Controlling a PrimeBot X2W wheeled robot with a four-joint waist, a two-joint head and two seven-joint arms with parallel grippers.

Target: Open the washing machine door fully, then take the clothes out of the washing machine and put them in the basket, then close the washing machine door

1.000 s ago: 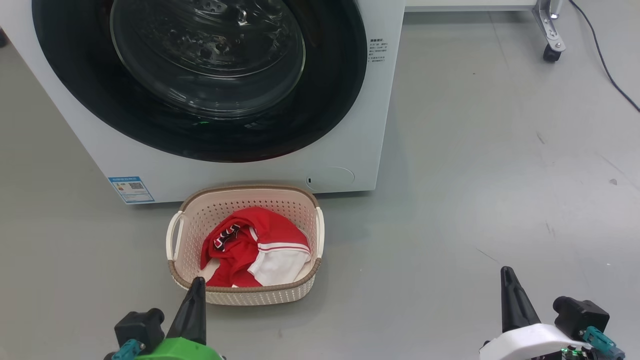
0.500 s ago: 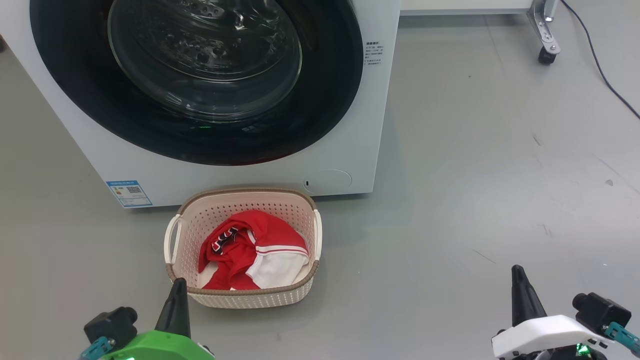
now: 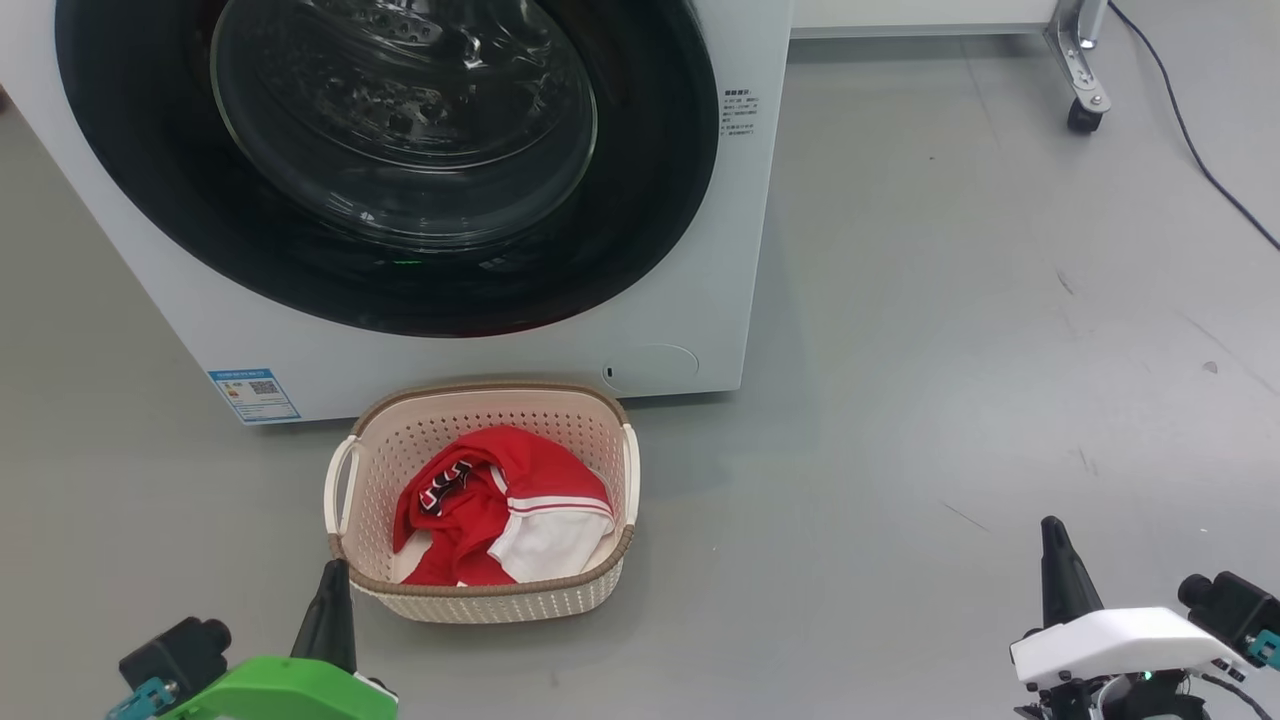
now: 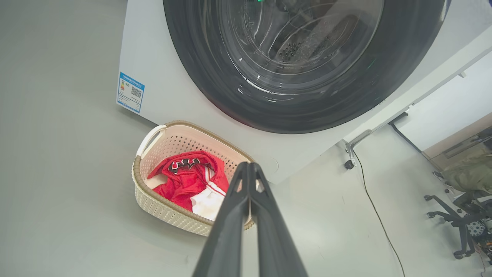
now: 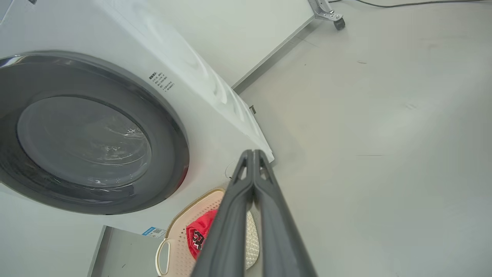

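Top of the washing machine door (image 3: 400,150) is cut off by the frame edge in head view. Its black rim sits flush against the white washing machine (image 3: 520,358), i.e. door shut. Thru the glass bowl only steel drum holes and glare read; anything deeper can't be made out. The clothes (image 3: 480,500) lie bunched in the basket (image 3: 490,606), red w/ a white panel and striped trim. The black lettering is folded over and not legible. Basket stands on the grey floor (image 3: 900,400) just in front of the machine, below the door and right of the blue label (image 3: 253,395). Left gripper (image 3: 335,572) is low left, fingers pinched tight together w/ nothing between them. Its tip overlaps the basket's near-left corner in head view, prob. just short of touching, but the angle is poor. Right gripper (image 3: 1052,530) is low right, well apart from the basket, over bare floor. It is also clenched and empty, both fingers meeting at a point in the right wrist view. A caster (image 3: 1082,115) and a cable (image 3: 1190,150) show top right, partly cropped.
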